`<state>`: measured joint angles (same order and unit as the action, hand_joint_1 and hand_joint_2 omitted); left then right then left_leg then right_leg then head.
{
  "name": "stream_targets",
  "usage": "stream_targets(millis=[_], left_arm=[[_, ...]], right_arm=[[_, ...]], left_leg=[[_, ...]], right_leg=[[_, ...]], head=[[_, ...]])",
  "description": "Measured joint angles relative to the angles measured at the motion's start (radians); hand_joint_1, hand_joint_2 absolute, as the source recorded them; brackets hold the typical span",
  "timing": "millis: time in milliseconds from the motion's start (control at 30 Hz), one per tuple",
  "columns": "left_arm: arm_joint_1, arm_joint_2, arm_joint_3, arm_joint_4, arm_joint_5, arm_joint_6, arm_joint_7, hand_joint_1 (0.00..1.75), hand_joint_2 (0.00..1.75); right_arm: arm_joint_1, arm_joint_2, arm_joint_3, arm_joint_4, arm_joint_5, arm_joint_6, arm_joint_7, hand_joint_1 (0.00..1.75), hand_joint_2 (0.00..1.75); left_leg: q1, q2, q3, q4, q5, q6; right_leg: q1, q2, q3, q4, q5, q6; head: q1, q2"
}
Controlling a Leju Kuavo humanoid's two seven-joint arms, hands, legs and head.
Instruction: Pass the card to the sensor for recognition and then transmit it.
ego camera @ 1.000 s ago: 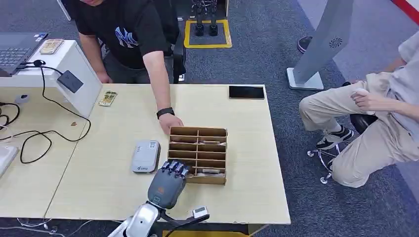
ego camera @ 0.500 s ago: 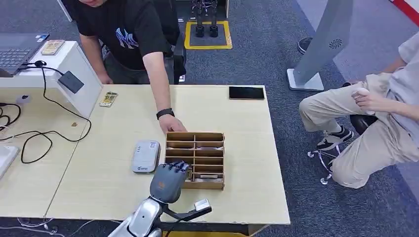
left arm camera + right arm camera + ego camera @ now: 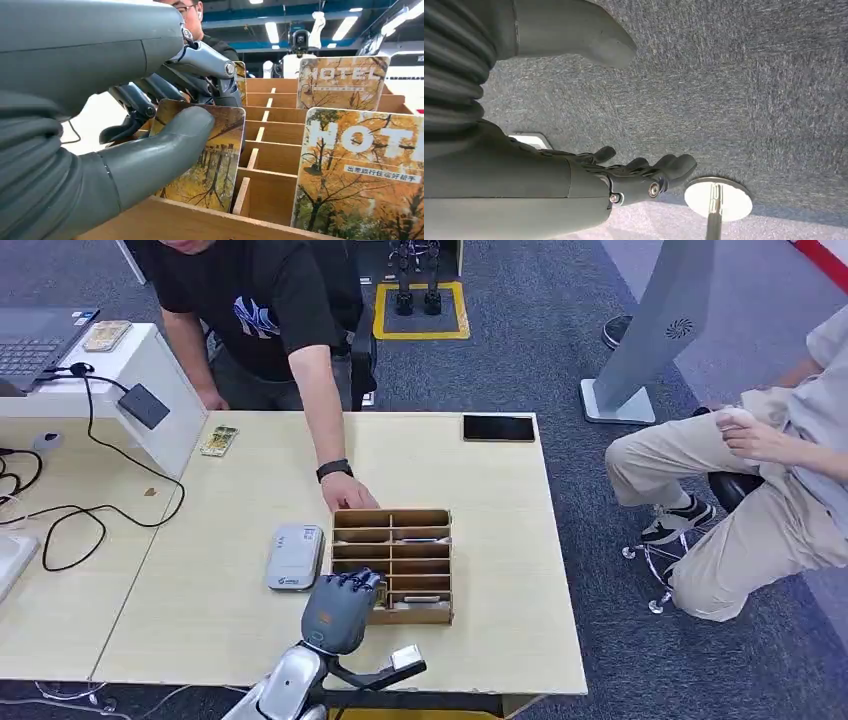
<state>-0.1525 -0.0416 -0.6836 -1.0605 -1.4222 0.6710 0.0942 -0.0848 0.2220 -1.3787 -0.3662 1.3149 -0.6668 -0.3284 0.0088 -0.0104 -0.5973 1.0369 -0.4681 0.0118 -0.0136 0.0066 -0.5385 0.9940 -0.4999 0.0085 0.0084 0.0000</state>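
The robot's left hand (image 3: 150, 125) is closed on a card (image 3: 210, 150), the thick thumb pressed flat against its printed face and the darker fingers (image 3: 200, 60) curled over its top edge and down its back, so the card is pinched between them while it stands upright in a near slot of the wooden box (image 3: 392, 565). In the head view the same left hand (image 3: 340, 608) sits at the box's near left corner. The card looks thin, stiff and light, with a glossy face that could slide under the thumb; the exposed upper part above the slot wall is judged the right place to hold it, lifting straight up so it does not catch on the dividers. More cards of the same "HOTEL" print (image 3: 360, 175) stand in neighbouring slots just beside it. A person's hand (image 3: 347, 490) rests at the box's far left corner. The grey sensor (image 3: 295, 556) lies on the table (image 3: 200, 620) just left of the box. The right hand (image 3: 644, 175) hangs over carpet with its fingers loosely apart, holding nothing.
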Motion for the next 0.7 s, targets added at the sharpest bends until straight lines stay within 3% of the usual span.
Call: stream_targets(millis=[133, 467, 600, 700], left_arm=[[0.013, -0.003, 0.013, 0.0, 0.016, 0.031, -0.029, 1.75, 1.75], [0.041, -0.016, 0.06, -0.036, 0.03, 0.033, -0.083, 1.75, 1.75], [0.072, -0.028, 0.093, -0.078, 0.048, 0.033, -0.149, 1.75, 1.75], [0.1, -0.055, 0.134, -0.124, 0.094, 0.033, -0.25, 1.75, 1.75]], right_arm=[[0.0, 0.0, 0.0, 0.001, 0.0, 0.0, -0.001, 0.0, 1.75], [0.0, -0.001, 0.0, 0.002, 0.0, 0.0, -0.001, 0.0, 1.75], [0.0, -0.001, 0.0, 0.002, 0.0, 0.0, -0.004, 0.0, 1.75], [0.0, -0.001, 0.0, 0.002, -0.005, 0.0, -0.01, 0.0, 1.75]], left_leg=[[0.0, 0.0, 0.0, 0.0, 0.0, 0.0], [0.0, 0.0, 0.0, 0.0, -0.001, -0.001], [0.0, 0.0, -0.001, 0.0, -0.001, -0.001], [0.0, 0.0, -0.002, 0.0, -0.001, -0.001]], right_leg=[[0.0, 0.0, 0.0, 0.0, 0.0, 0.0], [0.0, 0.0, -0.001, 0.0, 0.0, 0.0], [0.0, 0.0, -0.002, 0.0, 0.0, 0.0], [0.0, 0.0, -0.002, 0.0, 0.0, 0.0]], head=[[0.0, 0.0], [0.0, 0.0], [0.0, 0.0], [0.0, 0.0]])
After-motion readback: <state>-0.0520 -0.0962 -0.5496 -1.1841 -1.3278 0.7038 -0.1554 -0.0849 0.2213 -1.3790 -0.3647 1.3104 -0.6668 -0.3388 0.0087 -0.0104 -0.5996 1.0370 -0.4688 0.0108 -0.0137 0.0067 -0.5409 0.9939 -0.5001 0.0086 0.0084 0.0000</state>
